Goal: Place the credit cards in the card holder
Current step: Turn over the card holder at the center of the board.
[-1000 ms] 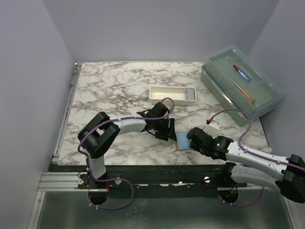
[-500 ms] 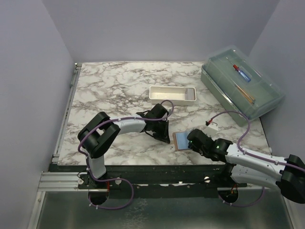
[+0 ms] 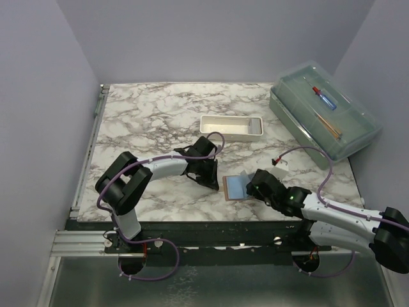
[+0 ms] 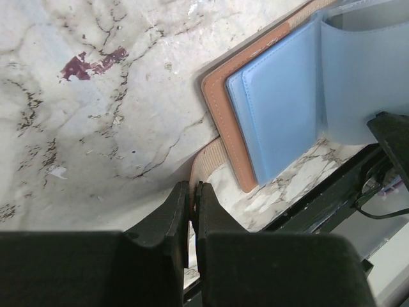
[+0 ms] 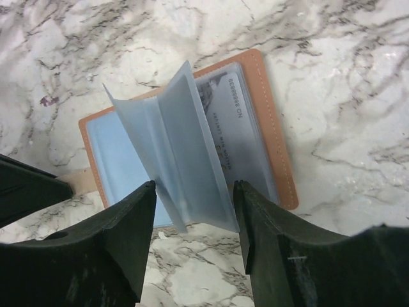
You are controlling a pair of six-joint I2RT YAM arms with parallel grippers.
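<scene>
The card holder lies open on the marble near the front edge, tan outside and blue inside. My left gripper sits at its left edge. In the left wrist view that gripper is shut on the holder's tan strap tab. Beyond it are the tan cover and a blue panel. My right gripper is open, its jaws on either side of the raised translucent sleeves. One credit card with print lies inside the right-hand sleeve.
A white rectangular tray stands behind the arms at mid-table. A large clear lidded box holding pens fills the back right. A small white connector on the right arm's cable lies near the holder. The table's front edge runs just below it.
The left gripper has shut on the strap tab and drawn the card holder leftward. The right gripper has opened wider and followed, and the holder's sleeves now stand up.
</scene>
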